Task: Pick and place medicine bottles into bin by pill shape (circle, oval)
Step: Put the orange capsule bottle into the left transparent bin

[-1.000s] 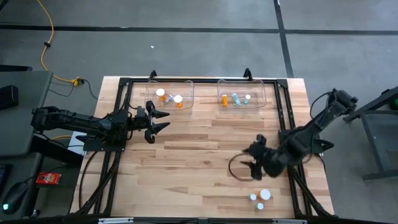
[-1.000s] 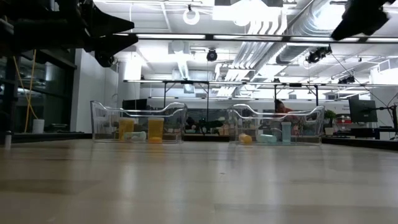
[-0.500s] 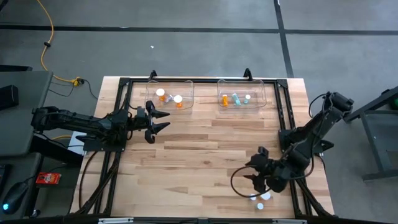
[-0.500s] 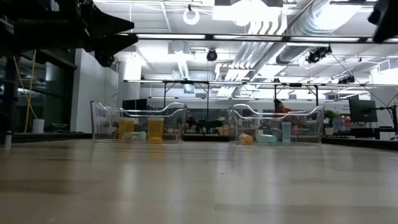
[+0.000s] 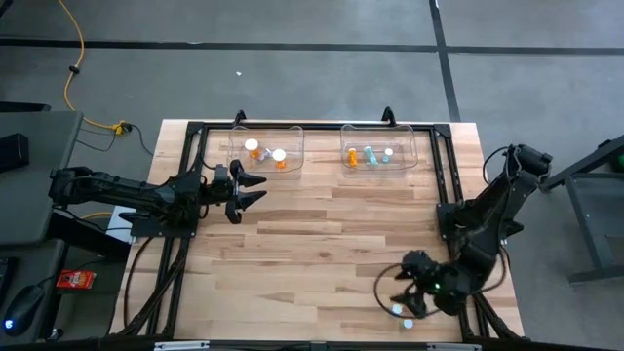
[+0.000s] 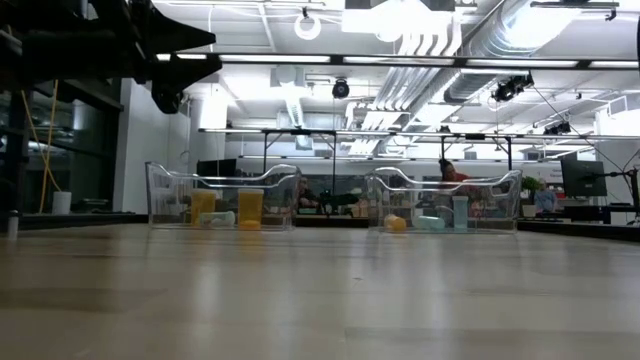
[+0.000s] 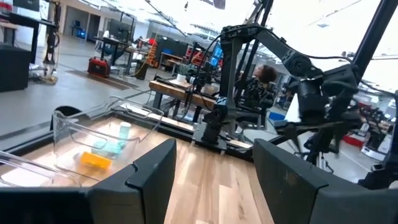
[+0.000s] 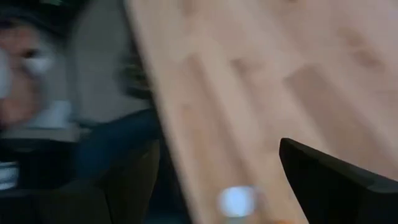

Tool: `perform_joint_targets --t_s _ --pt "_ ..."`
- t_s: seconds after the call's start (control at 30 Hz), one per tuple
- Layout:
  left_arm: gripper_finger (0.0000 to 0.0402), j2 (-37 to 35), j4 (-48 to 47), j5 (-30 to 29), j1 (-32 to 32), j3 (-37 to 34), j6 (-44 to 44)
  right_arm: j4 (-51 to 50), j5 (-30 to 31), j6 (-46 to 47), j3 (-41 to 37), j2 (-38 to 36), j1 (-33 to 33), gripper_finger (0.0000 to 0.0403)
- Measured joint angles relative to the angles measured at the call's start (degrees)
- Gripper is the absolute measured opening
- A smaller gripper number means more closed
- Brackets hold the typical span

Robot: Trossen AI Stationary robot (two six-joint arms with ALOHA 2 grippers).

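Note:
Three white-capped medicine bottles (image 5: 397,310) (image 5: 408,322) stand on the table near its front right corner. My right gripper (image 5: 404,290) hovers open just above and beside them, pointing slantwise down. Its wrist view shows one white cap (image 8: 236,200) low between the fingers, with nothing held. More bottles lie in the left bin (image 5: 265,151) and the right bin (image 5: 378,148) at the table's far edge. My left gripper (image 5: 253,190) waits open and level at the left, below the left bin, holding nothing.
A black frame rail (image 5: 448,185) runs along the table's right side next to my right arm, and another along the left side (image 5: 190,195). The wide wooden middle (image 5: 322,244) of the table lies between the arms. In the low view, both clear bins (image 6: 222,195) (image 6: 445,200) stand at the far edge.
My right gripper has travelled toward the table's near edge, down to the loose bottles at the front right, rolling its wrist on the way. In the low view it has left the picture's top right. My left arm has stayed in place.

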Motion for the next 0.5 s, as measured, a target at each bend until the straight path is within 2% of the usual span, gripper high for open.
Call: perform_joint_targets --t_s 0.07,0.13,0.27,0.4,0.5 --pt "0.0202 0.0 0.0 0.07 -0.19 0.0 -0.41 4.16 1.03 0.97 0.01 0.03 1.68 0.0323" --pt "0.0202 0.0 0.0 0.12 -0.73 0.0 -0.42 3.51 1.52 5.54 0.83 1.0 2.63 0.0323" --pt "0.0202 0.02 0.0 0.16 -2.22 0.0 -0.42 -11.95 -5.81 14.79 7.74 7.9 2.25 0.0323" --pt "0.0202 0.02 0.0 -0.56 -3.16 0.0 -0.08 -27.85 -14.01 19.21 18.26 17.15 2.02 0.0323" --pt "0.0202 0.02 0.0 -1.32 -3.1 0.0 0.48 -34.27 -16.75 20.04 25.22 22.67 2.51 0.0322"
